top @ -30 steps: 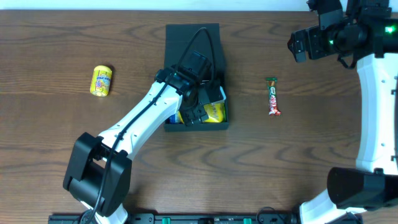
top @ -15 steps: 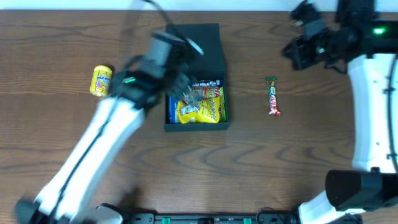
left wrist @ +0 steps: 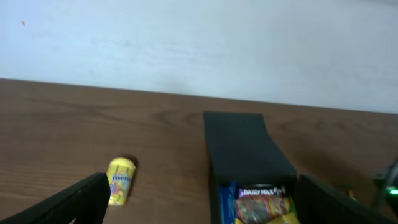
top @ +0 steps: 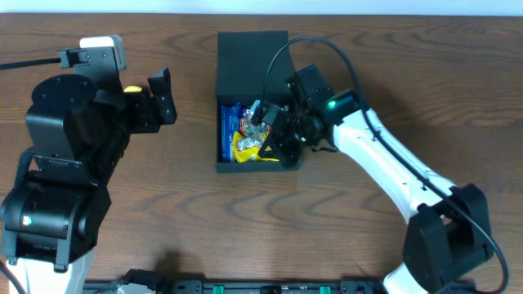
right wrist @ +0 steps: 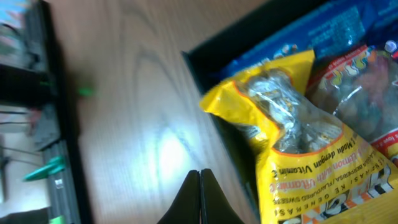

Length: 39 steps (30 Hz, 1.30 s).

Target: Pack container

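My right hand (right wrist: 200,180) hangs over the 4 o'clock corner of the container (top: 252,57), fingers pressed together with nothing visible between them, just above the yellow packet (right wrist: 292,130). The container sits toward 12 o'clock on the worktop (top: 343,220), lid folded back to 12. My left hand (top: 165,96), at its 9 o'clock, is spread wide and empty. From above, my left arm (top: 65,139) hides most of the yellow tube (left wrist: 120,180).
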### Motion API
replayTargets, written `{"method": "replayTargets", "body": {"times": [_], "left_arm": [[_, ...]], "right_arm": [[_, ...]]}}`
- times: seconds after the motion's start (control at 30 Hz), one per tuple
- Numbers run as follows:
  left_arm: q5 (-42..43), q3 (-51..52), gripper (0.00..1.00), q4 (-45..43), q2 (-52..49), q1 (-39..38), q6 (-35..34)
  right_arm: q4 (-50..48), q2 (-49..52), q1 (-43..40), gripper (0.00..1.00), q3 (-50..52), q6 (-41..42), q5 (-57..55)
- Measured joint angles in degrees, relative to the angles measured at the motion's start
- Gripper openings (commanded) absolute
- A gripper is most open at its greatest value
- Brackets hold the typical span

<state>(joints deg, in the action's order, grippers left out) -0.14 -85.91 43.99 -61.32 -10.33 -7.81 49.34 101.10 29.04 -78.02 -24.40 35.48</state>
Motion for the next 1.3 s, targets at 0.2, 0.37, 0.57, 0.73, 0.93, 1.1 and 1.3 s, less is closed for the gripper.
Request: {"method": "replayTargets", "body": {"times": [0.2, 0.37, 0.57, 0.73, 0.93, 1.1, 1.3], "left_arm": [[2.54, 0.0, 0.95, 2.19, -0.07, 0.0, -1.01], [3.93, 0.0, 0.95, 2.23, -0.07, 0.0, -1.46], [4.39, 0.0, 0.95, 2.27, -0.07, 0.0, -2.32], [4.48, 0.0, 0.95, 2.82, -0.07, 0.0, -2.69], [4.46, 0.0, 0.95, 4.46, -0.07, 0.0, -2.69], [4.46, 0.0, 0.95, 4.76, -0.07, 0.0, -2.69], [4.46, 0.0, 0.95, 5.01, -0.07, 0.0, -2.69]], "right_arm": [[-6.16, 0.0, 0.31, 0.01, 4.37, 3.08, -8.07], [-8.79, 0.37, 0.31, 0.02, 8.04, 3.91, -10.58], [-12.0, 4.22, 0.28, 0.01, 8.24, 6.54, -14.93], [-8.59, 4.39, 0.24, 0.01, 6.58, 7.48, -16.74], [-3.3, 2.05, 0.24, 0.01, -2.62, 6.73, -12.92], [-9.79, 0.07, 0.24, 0.01, -5.03, 5.88, -9.07], [-9.25, 13.46, 0.24, 0.01, -4.94, 6.01, -7.98]]}}
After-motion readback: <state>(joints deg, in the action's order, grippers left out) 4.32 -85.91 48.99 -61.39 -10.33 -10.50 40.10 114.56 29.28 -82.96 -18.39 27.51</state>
